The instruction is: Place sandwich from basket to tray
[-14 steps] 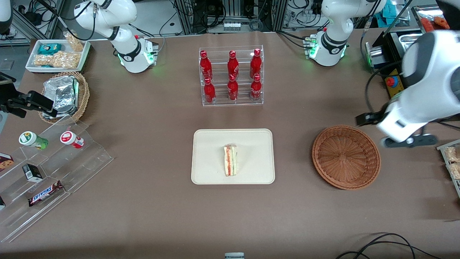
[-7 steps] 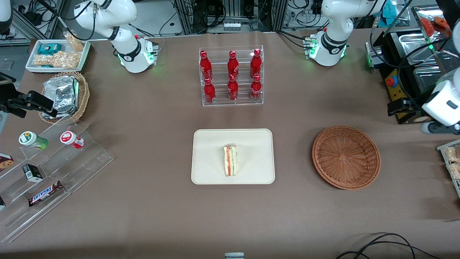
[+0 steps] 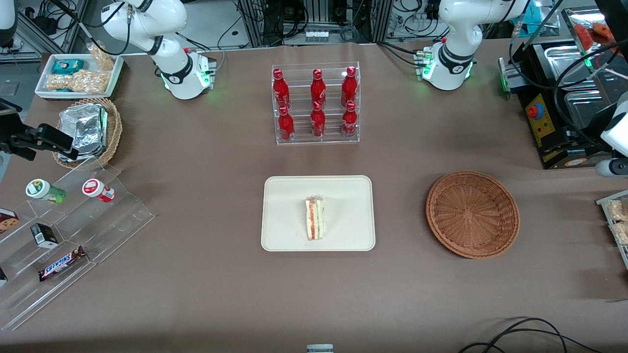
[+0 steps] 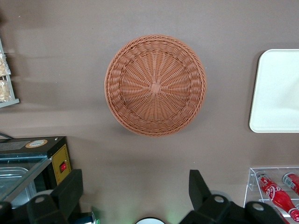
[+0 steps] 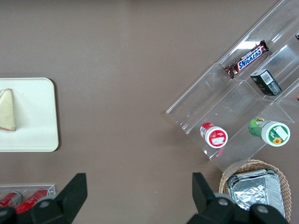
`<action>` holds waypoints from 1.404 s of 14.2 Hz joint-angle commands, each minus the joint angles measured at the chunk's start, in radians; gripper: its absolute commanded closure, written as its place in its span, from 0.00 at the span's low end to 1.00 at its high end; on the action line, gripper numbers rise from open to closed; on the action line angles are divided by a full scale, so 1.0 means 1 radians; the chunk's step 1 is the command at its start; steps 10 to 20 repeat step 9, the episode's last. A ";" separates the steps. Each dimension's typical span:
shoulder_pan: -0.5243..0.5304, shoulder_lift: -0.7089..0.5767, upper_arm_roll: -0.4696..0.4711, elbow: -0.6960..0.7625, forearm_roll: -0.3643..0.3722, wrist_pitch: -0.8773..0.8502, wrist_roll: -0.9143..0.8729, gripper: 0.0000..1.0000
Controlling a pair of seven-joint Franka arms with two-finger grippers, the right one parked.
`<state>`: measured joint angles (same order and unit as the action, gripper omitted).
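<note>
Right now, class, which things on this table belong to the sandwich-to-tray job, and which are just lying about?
Belonging to the job:
sandwich, lying on the tray
basket, nothing in it
gripper, jaws open, above the table near the basket

Just lying about:
red bottles in a clear rack
Snickers bar
foil packets in a tan basket
snack packets in a white tray

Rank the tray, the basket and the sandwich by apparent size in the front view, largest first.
1. tray
2. basket, round, about as wide as the tray's short side
3. sandwich, far smaller

The open gripper hangs high above the table beside the basket.
</note>
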<state>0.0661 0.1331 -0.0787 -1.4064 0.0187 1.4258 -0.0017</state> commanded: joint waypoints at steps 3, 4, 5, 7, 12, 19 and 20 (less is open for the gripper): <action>-0.023 -0.081 0.010 -0.080 -0.013 -0.010 0.005 0.00; -0.031 -0.095 0.010 -0.101 -0.013 -0.005 0.005 0.00; -0.041 -0.107 0.013 -0.112 -0.013 0.005 0.005 0.00; -0.058 -0.131 0.034 -0.135 -0.013 0.008 0.005 0.00; -0.104 -0.148 0.077 -0.152 -0.013 0.021 0.005 0.00; -0.104 -0.148 0.077 -0.152 -0.013 0.021 0.005 0.00; -0.104 -0.148 0.077 -0.152 -0.013 0.021 0.005 0.00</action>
